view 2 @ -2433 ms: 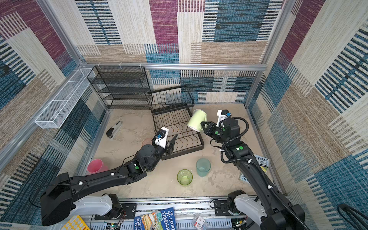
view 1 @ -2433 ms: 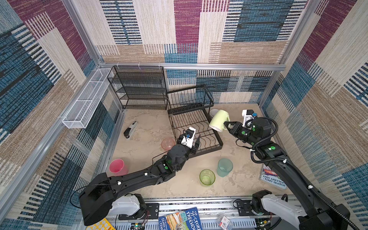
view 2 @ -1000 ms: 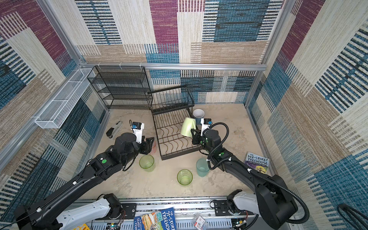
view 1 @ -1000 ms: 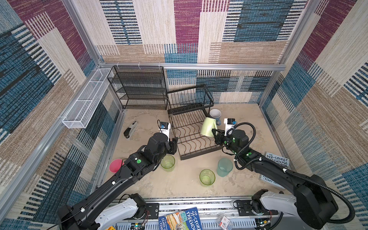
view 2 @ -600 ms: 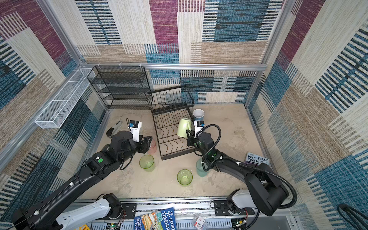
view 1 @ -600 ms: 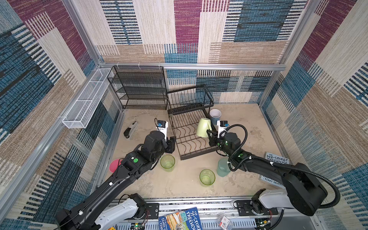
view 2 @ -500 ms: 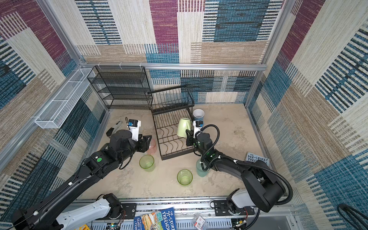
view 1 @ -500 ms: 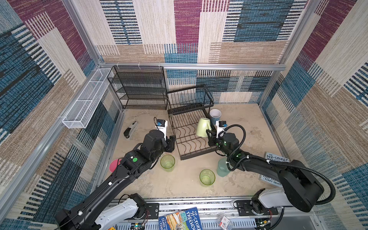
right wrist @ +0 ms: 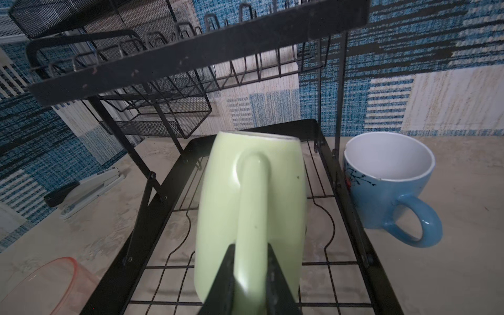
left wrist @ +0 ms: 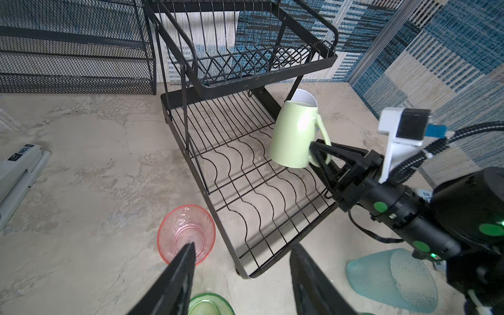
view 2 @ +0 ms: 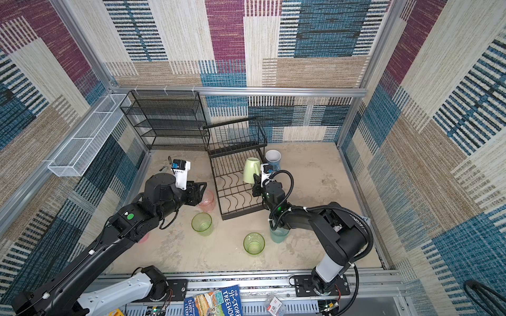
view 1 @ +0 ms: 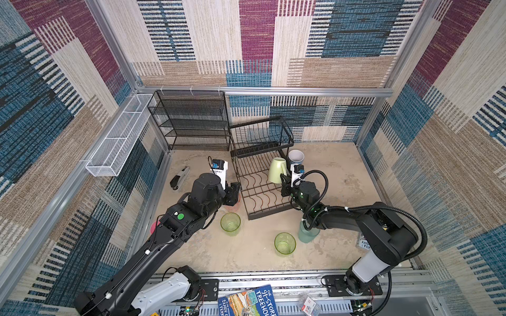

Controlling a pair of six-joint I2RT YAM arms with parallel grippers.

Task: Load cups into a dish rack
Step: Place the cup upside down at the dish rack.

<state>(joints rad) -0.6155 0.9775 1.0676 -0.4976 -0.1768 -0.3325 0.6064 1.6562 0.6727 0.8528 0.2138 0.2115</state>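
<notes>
Counting two mugs (view 1: 277,171), two green tumblers (view 1: 230,223).

Tilted mug (view 1: 277,170) over dish rack (view 1: 254,191) tray; upright mug (view 1: 295,157) just right of rack.

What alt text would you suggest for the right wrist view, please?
The right tool grips the handle of a pale green ceramic mug over the lower tray of a black wire two-tier dish rack. A light blue flowered mug stands beside it.

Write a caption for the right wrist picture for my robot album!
Right gripper pinching the pale green mug by its handle over the dish rack, blue mug standing beside.
</notes>
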